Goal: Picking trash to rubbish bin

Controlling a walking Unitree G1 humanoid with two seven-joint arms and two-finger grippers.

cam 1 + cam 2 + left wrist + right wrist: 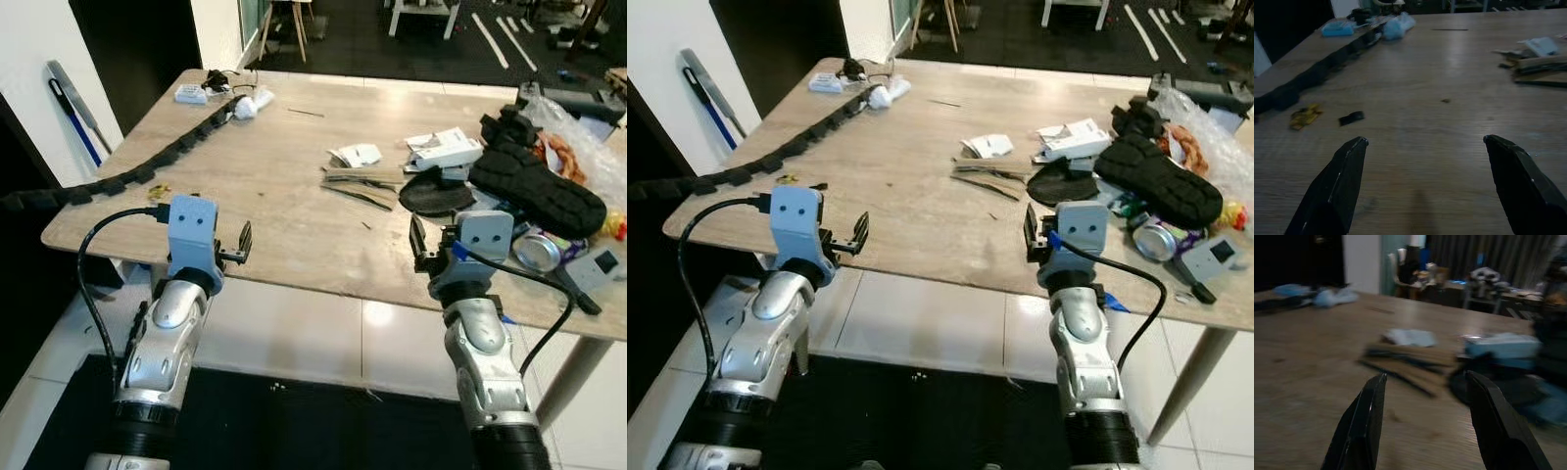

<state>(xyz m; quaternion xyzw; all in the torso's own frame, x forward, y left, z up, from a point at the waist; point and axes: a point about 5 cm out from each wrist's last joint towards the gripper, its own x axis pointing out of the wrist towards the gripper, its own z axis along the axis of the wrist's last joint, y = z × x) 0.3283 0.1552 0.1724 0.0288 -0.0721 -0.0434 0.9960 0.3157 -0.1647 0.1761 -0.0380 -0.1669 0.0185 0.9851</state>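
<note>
Both arms raised — left tool [1425, 183] and right tool [1422, 423] agape.

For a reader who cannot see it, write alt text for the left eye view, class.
Two silver robot arms reach toward a wooden table; the left gripper and right gripper both hover open at its near edge. Paper scraps, cardboard strips, a black shoe and a can clutter the right side, and a black cable chain runs along the left.

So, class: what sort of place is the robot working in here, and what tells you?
Probably a workshop or lab room rather than a tidy home: a wooden table strewn with a black cable chain, a black shoe, a drink can and scattered paper scraps, on a tiled floor.
</note>
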